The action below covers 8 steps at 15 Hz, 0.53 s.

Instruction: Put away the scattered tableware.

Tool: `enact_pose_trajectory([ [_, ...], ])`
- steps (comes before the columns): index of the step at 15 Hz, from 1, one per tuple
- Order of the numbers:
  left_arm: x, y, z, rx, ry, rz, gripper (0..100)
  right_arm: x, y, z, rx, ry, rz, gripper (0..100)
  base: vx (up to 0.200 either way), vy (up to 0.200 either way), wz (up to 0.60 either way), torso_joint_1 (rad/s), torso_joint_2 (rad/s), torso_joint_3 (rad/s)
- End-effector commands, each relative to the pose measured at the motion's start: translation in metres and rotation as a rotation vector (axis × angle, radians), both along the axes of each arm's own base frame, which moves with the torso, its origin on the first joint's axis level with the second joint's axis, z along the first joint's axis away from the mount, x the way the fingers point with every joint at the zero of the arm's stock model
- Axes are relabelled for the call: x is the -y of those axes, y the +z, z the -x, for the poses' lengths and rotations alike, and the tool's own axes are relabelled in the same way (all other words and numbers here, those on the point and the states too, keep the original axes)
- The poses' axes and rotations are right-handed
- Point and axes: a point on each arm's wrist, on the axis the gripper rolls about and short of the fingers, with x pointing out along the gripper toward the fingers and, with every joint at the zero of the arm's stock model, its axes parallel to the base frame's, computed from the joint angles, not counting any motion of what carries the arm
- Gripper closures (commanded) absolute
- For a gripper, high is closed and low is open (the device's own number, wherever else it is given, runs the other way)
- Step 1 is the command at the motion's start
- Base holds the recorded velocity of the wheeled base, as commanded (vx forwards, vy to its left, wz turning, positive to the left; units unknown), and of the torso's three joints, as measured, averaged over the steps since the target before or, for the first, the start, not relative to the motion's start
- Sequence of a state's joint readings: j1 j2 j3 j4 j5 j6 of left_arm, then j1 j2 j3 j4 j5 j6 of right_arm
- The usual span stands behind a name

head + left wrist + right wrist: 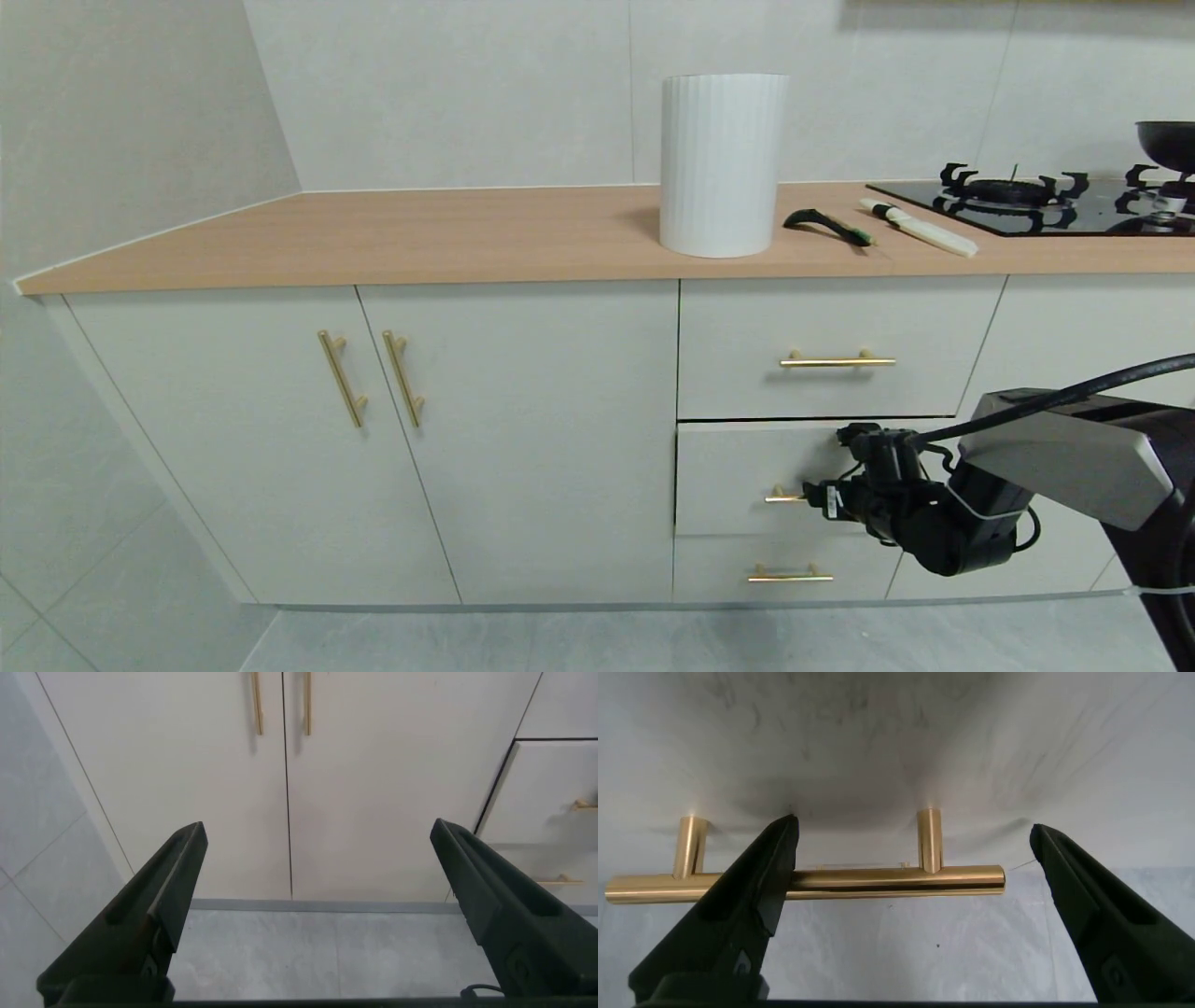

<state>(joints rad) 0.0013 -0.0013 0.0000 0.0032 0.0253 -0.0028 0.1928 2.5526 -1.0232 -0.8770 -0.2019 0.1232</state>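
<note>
On the wooden counter (420, 238) lie a black and green peeler (826, 225) and a white knife (920, 227), just right of a tall white ribbed container (721, 163). Below them, my right gripper (814, 499) is at the middle drawer (733, 471), which stands slightly ajar. In the right wrist view that gripper (912, 835) is open, its fingers (757, 891) on either side of the brass drawer handle (813, 882) without closing on it. My left gripper (318, 831) is open and holds nothing, low in front of the cabinet doors (374, 775).
A black gas hob (1036, 201) with a dark pan (1167, 145) sits at the counter's right end. Top drawer (831, 345) and bottom drawer (784, 571) are closed. Double doors with brass handles (373, 378) are to the left; grey tiled floor (653, 639) lies below.
</note>
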Motion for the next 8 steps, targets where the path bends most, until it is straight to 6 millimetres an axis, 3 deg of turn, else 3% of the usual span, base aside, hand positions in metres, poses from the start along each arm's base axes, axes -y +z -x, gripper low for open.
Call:
enact_pose_trajectory([
  [1, 0.000, 0.000, 0.000, -0.001, 0.001, 0.000, 0, 0.001, 0.013, 0.009, -0.002, 0.009, -0.005, 0, 0.000, 0.000, 0.00, 0.000, 0.00, 0.000],
  [5, 0.000, 0.000, 0.000, -0.001, 0.001, 0.000, 0, -0.003, 0.034, 0.044, -0.052, 0.134, 0.083, 0, 0.000, 0.000, 0.00, 0.000, 0.00, 0.000],
  [8, 0.000, 0.000, 0.000, -0.001, 0.001, 0.000, 0, -0.015, 0.084, 0.070, -0.072, 0.225, 0.061, 0, 0.000, 0.000, 0.00, 0.000, 0.00, 0.000],
])
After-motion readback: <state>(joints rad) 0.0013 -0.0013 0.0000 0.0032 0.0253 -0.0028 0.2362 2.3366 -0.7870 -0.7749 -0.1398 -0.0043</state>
